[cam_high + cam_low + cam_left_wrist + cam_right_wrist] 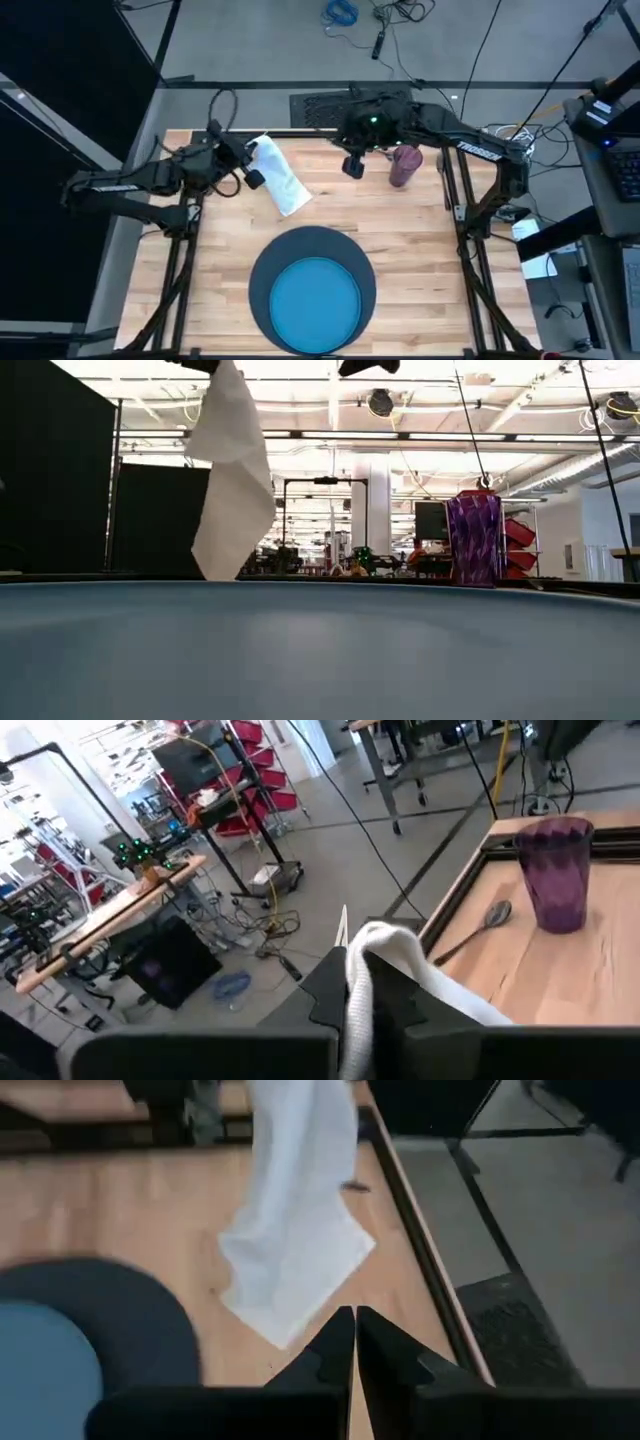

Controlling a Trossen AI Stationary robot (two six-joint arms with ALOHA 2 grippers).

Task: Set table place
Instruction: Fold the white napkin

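Here the left end effector (252, 165) pinches the white napkin (280, 176) by its top, so the cloth hangs above the counter (420, 230) near its far left side. The right end effector (352, 166), fingers pressed together, hovers near the far edge beside the purple cup (404, 165). The blue plate (316, 303) sits on the dark mat (262, 268) at the near edge, and a spoon (476, 929) lies by the cup.

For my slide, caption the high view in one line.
Left gripper lifts the napkin at the far left; plate on mat.
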